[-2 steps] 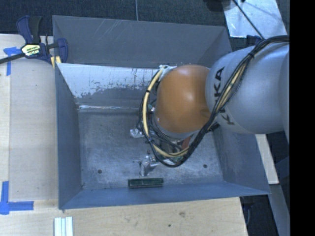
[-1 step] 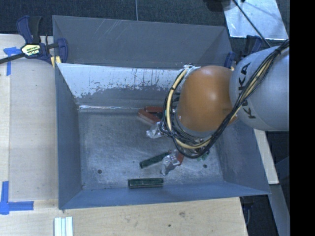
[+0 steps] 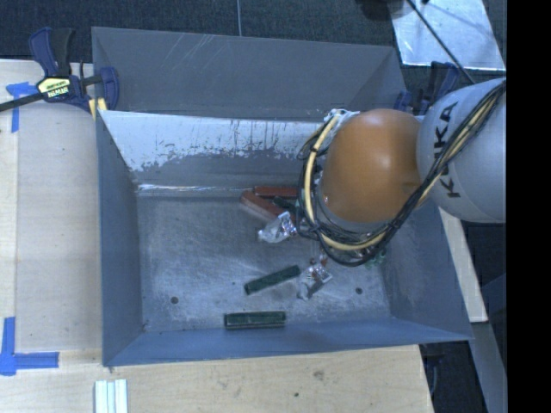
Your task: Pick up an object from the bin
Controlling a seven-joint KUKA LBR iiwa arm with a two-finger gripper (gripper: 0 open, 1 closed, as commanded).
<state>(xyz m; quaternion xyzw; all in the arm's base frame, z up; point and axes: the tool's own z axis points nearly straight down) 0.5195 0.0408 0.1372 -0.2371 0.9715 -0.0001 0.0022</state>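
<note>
in metal bin (image 3: 185, 256), flat dark bar (image 3: 255, 319)

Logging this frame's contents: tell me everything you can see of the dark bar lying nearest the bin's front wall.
The dark bar is a slim, straight, blackish-green strip with squared ends, of a dull material I cannot identify. It lies flat on the bin floor, lengthwise along the front wall and close to its foot. Only the floor touches it; the similar tilted stick farther back lies apart from it.
</note>
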